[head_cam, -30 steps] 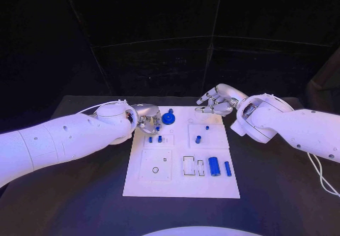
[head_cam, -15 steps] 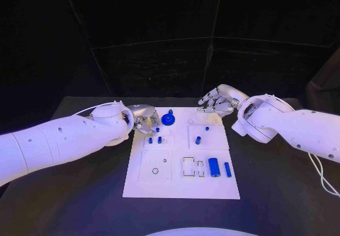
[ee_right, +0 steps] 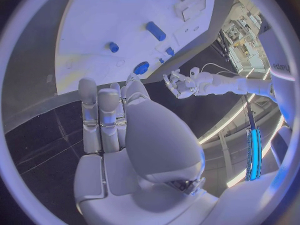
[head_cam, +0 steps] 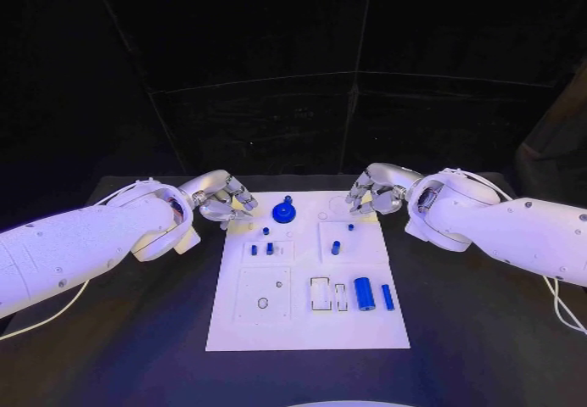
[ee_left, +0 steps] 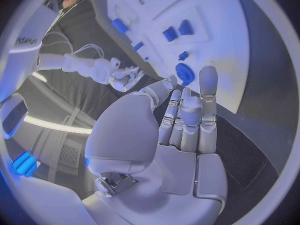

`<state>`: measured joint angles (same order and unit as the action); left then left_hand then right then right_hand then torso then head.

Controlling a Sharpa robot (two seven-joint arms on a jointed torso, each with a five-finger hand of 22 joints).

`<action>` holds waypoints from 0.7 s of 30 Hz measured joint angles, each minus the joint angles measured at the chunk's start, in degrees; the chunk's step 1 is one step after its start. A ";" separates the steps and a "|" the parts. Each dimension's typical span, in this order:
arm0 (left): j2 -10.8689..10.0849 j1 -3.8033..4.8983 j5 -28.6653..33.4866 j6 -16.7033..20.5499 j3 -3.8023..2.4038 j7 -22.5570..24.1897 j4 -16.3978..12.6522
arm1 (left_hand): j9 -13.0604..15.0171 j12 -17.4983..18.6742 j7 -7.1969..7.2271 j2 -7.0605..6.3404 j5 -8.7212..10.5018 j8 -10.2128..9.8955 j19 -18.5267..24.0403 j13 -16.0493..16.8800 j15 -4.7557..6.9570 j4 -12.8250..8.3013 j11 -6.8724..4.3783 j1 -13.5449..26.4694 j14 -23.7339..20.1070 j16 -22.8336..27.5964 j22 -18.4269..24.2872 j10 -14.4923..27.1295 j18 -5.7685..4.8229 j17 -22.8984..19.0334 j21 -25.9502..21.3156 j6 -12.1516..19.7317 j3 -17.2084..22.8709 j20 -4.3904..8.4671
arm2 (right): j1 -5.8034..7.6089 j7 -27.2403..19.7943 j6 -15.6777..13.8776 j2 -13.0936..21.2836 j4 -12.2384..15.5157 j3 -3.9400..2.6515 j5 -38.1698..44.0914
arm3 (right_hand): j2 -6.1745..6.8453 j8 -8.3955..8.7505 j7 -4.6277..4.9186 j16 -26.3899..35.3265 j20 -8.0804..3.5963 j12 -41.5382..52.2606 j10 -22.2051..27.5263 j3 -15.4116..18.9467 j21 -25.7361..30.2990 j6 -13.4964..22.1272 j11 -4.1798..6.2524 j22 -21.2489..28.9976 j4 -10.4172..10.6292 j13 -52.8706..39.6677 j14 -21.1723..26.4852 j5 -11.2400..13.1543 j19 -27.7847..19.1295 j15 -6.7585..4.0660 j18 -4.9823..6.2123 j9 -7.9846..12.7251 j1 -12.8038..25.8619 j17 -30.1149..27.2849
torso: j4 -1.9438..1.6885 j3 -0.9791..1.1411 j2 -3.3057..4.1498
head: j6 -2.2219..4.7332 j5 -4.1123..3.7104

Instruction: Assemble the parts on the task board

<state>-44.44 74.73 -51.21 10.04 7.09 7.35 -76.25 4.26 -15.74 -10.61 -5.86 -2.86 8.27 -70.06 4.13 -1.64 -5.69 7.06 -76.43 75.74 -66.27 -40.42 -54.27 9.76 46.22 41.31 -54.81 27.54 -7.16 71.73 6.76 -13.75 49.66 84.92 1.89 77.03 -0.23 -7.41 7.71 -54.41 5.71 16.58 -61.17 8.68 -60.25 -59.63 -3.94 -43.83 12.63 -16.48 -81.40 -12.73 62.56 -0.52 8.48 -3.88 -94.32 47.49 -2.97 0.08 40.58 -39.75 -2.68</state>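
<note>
Task board (head_cam: 306, 326), a smooth white rectangular plate, lies mid-table on the black table (head_cam: 489, 339), carrying a blue cylinder (head_cam: 363, 293) and slim blue bar (head_cam: 387, 296) nearest, small blue pegs (head_cam: 262, 249) farther back and a rounded blue knob (head_cam: 284, 212) at its far edge. At the far corners, the left hand (head_cam: 220, 197) and right hand (head_cam: 373, 191) hover, silver fingers apart, holding nothing; each wrist view catches the opposite hand across the board.

Left hand (ee_left: 181, 120) empty — fingers extended toward task board (ee_left: 219, 40)
</note>
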 measured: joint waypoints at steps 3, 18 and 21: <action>-1.20 0.01 11.53 0.26 -0.01 5.43 -1.67 | -0.17 -0.45 0.07 -0.25 0.00 0.00 2.23 -0.11 -0.22 0.42 0.03 0.61 -4.81 5.10 1.12 0.03 0.00 -7.69 -2.01 -0.10 -0.42 -0.20 | -0.82 0.37 0.99 0.20 0.42 0.02 4.99 | 0.00 0.61 0.00 -0.08 0.16 -1.60 -0.16 -0.15 -0.03 0.00 -0.16 -0.36 0.15 1.89 -0.21 0.00 0.16 0.21 0.00 0.03 0.00 0.32 | 0.00 -0.07 0.04 | 0.22 -0.38; -3.72 -0.05 42.46 0.27 0.08 17.15 -5.06 | -0.26 -2.00 0.08 0.00 0.00 0.27 3.37 -0.04 -0.41 0.71 0.33 1.08 -7.96 7.93 2.21 0.32 -0.03 -13.03 -3.55 -0.08 -1.69 -0.44 | -2.73 1.56 2.67 -0.64 0.94 0.05 17.23 | 0.52 2.48 0.62 -2.29 0.53 -5.15 -0.48 -1.13 -1.99 0.21 -0.91 -3.03 0.27 7.55 -1.12 1.07 1.97 0.72 0.00 0.05 -0.52 2.88 | 0.01 -0.09 0.07 | 0.25 -0.86; -3.91 -0.07 44.06 0.30 0.10 17.71 -5.23 | -0.26 -2.20 0.08 0.00 0.00 0.27 3.37 -0.04 -0.41 0.81 0.32 1.08 -7.96 8.15 2.30 0.32 -0.03 -13.10 -3.72 -0.08 -1.79 -0.44 | -2.91 1.67 2.92 -0.96 0.71 0.05 17.98 | -0.04 2.48 0.83 -2.82 0.43 -5.63 -0.71 -1.96 -2.52 0.00 -1.14 -3.71 0.19 8.42 -1.53 1.84 2.54 0.71 0.00 0.05 -1.08 3.33 | 0.01 -0.09 0.08 | 0.14 -0.87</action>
<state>-48.35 74.65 -7.16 10.34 7.20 25.07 -81.48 4.01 -17.94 -10.53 -5.86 -2.86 8.54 -66.70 4.09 -2.05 -4.88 7.38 -75.36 67.78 -58.12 -38.12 -53.95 9.73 33.12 37.59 -54.89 25.75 -7.60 68.82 8.43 -10.84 48.70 85.63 1.94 95.01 -0.27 -4.93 8.54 -57.23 6.14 10.94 -61.88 6.72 -62.77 -59.63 -5.08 -47.54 12.82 -8.05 -82.92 -10.89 65.10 0.19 8.48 -3.83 -95.40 50.82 -2.96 -0.01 40.67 -39.61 -3.55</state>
